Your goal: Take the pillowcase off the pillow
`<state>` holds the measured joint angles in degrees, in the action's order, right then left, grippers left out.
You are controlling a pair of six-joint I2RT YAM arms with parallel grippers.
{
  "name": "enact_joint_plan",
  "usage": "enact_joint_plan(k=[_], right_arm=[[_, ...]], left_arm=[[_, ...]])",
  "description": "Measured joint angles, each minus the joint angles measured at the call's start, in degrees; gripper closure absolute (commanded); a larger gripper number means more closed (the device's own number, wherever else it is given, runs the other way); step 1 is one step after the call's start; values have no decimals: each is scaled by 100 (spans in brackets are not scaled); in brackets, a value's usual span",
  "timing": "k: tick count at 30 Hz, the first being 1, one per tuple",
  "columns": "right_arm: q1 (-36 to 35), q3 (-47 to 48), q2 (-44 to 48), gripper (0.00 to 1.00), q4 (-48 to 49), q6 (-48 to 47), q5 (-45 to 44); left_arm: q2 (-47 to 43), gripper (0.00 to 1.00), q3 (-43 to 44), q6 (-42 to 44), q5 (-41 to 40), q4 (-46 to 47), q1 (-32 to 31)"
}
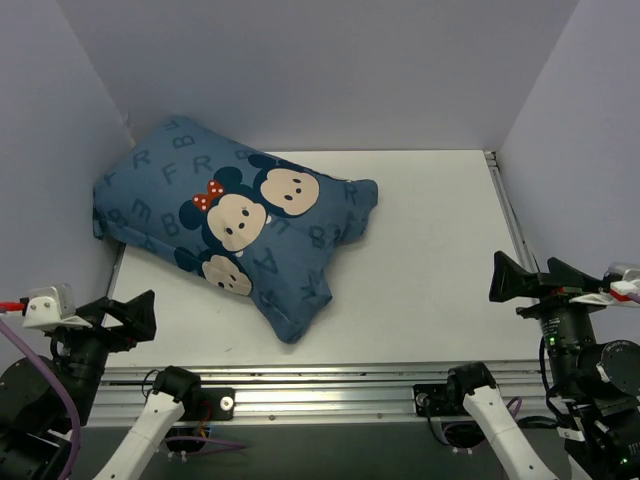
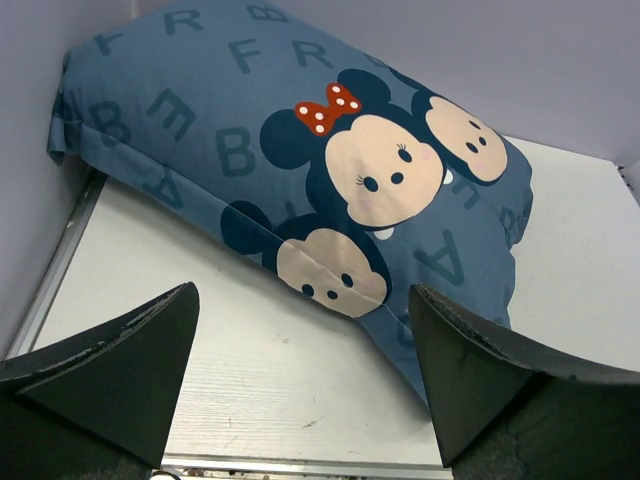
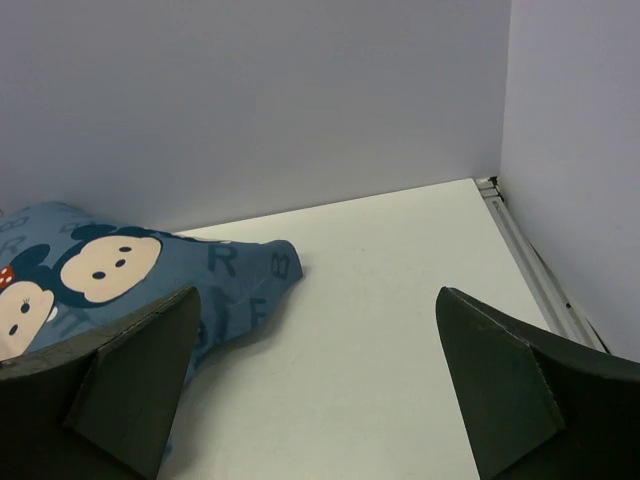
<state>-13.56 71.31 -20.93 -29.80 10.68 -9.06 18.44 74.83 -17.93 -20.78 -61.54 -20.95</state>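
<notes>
The blue pillowcase (image 1: pixel 230 215), printed with dark letters and cartoon mouse faces, one with a red polka-dot bow, lies plump on the left half of the white table, its far left corner against the left wall. It also shows in the left wrist view (image 2: pixel 300 160) and at the left of the right wrist view (image 3: pixel 120 275). The white pillow is hidden inside it. My left gripper (image 1: pixel 128 318) is open and empty at the near left, short of the case. My right gripper (image 1: pixel 530 278) is open and empty at the near right, far from the case.
Pale walls enclose the table (image 1: pixel 430 260) on the left, back and right. A metal rail (image 1: pixel 330 385) runs along the near edge, and another rail (image 1: pixel 508 210) runs along the right wall. The arm bases stand below the near rail.
</notes>
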Motion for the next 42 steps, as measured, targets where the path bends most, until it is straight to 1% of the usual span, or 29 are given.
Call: enact_joint_plan(k=[5,11,15,19,24,31,37,42], right_arm=[[0,-120,0,0,61,48,79],[0,-264,0,0,243,151,216],[0,-402,-76,0,302,162,525],[0,-468,-492,0,286,175,920],[0,-721,-1141,0,205,223,1416],[0,-1276,-1735,0,79,234,2129],[0,-1493,-1871,0,66,232,2396],[0,-1517,-1834,0,66,232,2470]], left_arm=[[118,6,-37,-94,81,-4,0],[498,6,-162,-260,304,0,0],[793,6,-501,-516,562,109,0],[1217,6,-1016,-870,857,420,0],[1945,6,-1611,-1357,1182,1185,0],[3316,6,-1858,-1928,1523,2669,0],[4441,6,-1971,-2350,1838,3908,-17],[5318,6,-1958,-2511,1810,4282,-186]])
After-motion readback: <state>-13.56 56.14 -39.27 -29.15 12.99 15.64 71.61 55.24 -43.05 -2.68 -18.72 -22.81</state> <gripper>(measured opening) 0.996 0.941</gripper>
